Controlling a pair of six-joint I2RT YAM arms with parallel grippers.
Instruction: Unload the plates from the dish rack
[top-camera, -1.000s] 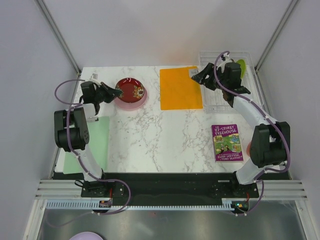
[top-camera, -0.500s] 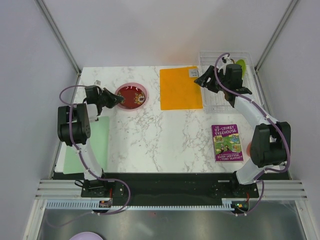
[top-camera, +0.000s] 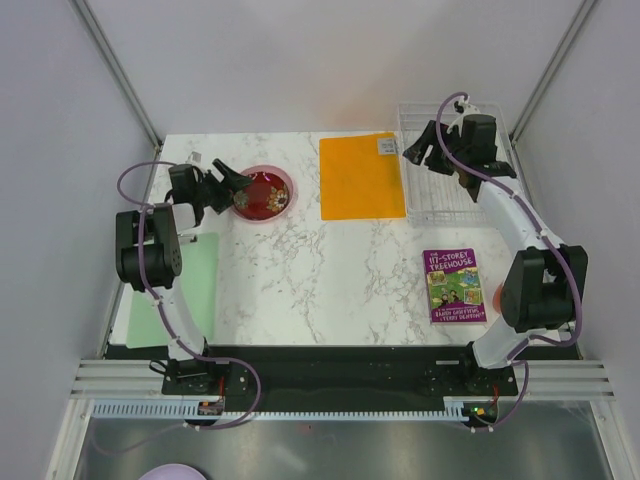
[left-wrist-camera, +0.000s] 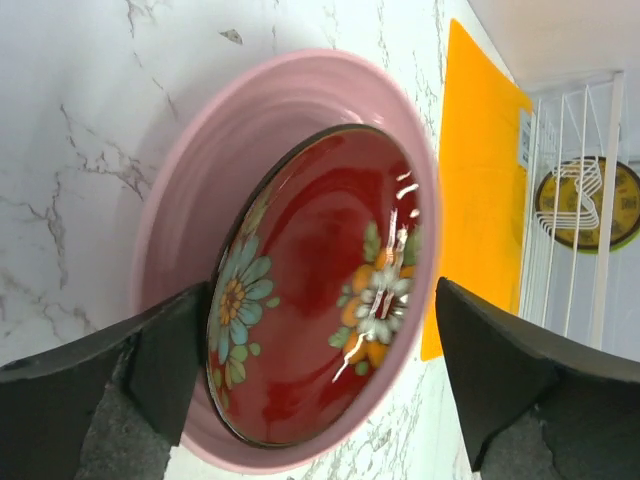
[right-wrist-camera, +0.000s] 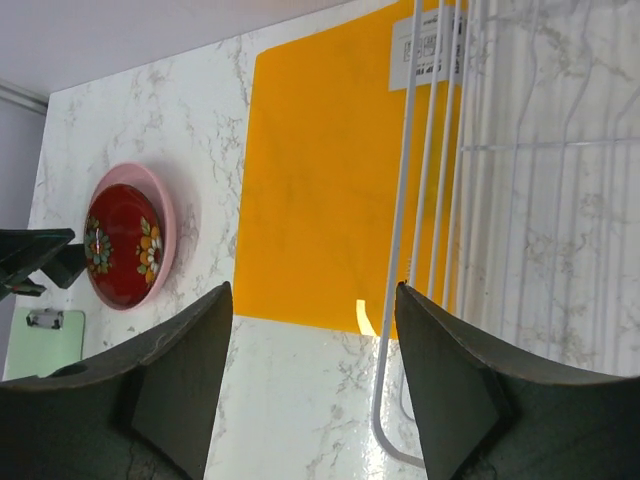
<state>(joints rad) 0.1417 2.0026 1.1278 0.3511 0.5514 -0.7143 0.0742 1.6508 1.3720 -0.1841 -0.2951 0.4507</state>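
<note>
Left claw (top-camera: 237, 189) now beside red plate (top-camera: 266, 190)

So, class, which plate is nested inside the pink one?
The dark red flowered plate: it sits inside the pink plate, while the yellow patterned plate is over in the dish rack.

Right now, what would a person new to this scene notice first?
The dark red flowered plate stands out first, nested in the pink plate at the far left of the table, before the open left end effector. Then the bright orange mat at the far middle, beside the clear dish rack at the far right.
</note>
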